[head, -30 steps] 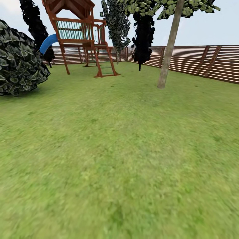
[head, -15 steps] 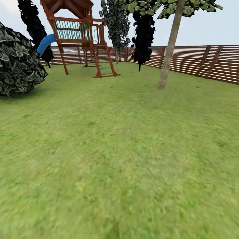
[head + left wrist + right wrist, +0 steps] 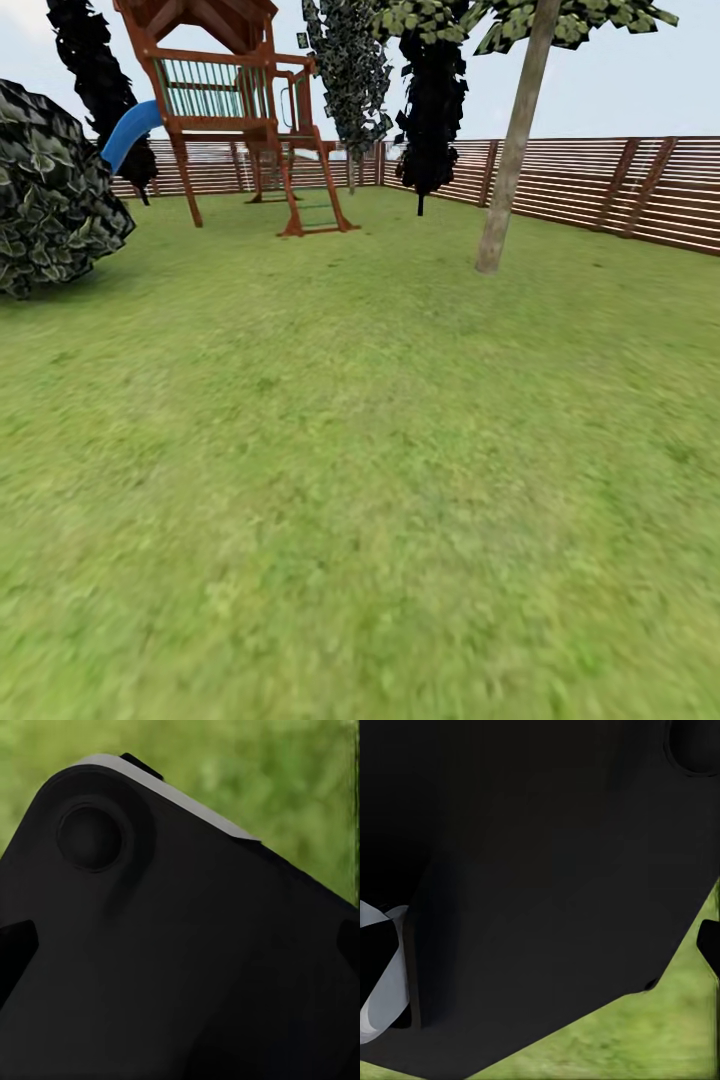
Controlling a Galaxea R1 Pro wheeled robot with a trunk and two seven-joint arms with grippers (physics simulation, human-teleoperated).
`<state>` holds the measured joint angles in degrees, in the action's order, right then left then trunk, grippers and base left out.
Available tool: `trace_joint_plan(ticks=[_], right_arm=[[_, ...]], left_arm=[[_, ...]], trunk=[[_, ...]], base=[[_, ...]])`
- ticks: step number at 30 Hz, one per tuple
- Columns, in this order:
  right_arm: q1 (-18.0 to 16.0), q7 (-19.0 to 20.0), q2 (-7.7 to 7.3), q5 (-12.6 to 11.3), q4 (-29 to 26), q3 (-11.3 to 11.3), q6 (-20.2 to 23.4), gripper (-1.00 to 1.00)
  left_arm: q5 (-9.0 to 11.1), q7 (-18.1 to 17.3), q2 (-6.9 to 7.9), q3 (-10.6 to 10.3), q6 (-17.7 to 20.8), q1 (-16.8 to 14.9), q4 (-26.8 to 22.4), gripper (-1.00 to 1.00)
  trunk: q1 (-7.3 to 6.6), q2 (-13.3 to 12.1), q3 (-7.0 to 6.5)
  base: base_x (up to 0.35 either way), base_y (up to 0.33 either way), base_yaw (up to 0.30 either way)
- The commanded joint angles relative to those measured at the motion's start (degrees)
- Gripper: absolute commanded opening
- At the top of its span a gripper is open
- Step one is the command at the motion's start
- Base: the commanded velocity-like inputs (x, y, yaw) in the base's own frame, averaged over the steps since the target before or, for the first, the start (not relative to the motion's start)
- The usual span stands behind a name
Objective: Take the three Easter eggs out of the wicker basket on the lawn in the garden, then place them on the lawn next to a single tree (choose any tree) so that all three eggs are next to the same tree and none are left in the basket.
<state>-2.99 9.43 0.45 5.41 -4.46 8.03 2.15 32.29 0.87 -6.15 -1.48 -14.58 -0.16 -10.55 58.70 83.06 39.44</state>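
Facing lawn (image 3: 360,480) (tree (image 3: 510,150) ahead)

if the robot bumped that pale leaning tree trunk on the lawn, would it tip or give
Probably not: the tree has a thick, straight trunk going into the lawn, so it looks rigid and rooted. Its smooth bark might let a pincer slide. It already leans, yet carries foliage up top.

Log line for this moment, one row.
phase: driving | ahead: bright green grass lawn, pale grey-brown straight tree trunk | backdrop: brown slatted wooden fence

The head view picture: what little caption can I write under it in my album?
Sunny garden: green lawn, a pale leaning tree, a wooden play tower with blue slide, and a brown fence behind.
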Motion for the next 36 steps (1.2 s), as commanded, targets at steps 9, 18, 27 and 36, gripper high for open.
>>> trace_joint_plan(ticks=[9,18,27,36], right_arm=[[0.0,0.13,0.37,1.01,-0.14,0.41,0.18,1.0],[0.0,0.22,0.22,1.37,-0.73,0.7,0.18,1.0],[0.0,0.3,0.07,1.63,-4.86,0.64,-0.06,1.0],[0.0,0.56,0.13,1.77,-11.78,1.17,0.23,1.0]], left_arm=[[0.23,0.1,0.0,-0.08,-0.17,-0.02,0.0,1.0],[0.31,0.16,0.0,-0.02,-0.1,-0.02,0.0,1.0],[0.32,0.19,0.0,-0.02,-0.1,-0.02,0.0,1.0],[0.32,0.19,0.0,-0.02,-0.11,-0.02,0.0,1.0]], trunk=[[0.03,0.02,0.04],[0.03,0.02,0.04],[0.03,0.02,0.04],[0.03,0.02,0.04]], base=[[0.343,-0.095,0.0],[0.343,-0.096,0.0],[0.343,-0.096,0.0],[0.343,-0.097,0.0]])
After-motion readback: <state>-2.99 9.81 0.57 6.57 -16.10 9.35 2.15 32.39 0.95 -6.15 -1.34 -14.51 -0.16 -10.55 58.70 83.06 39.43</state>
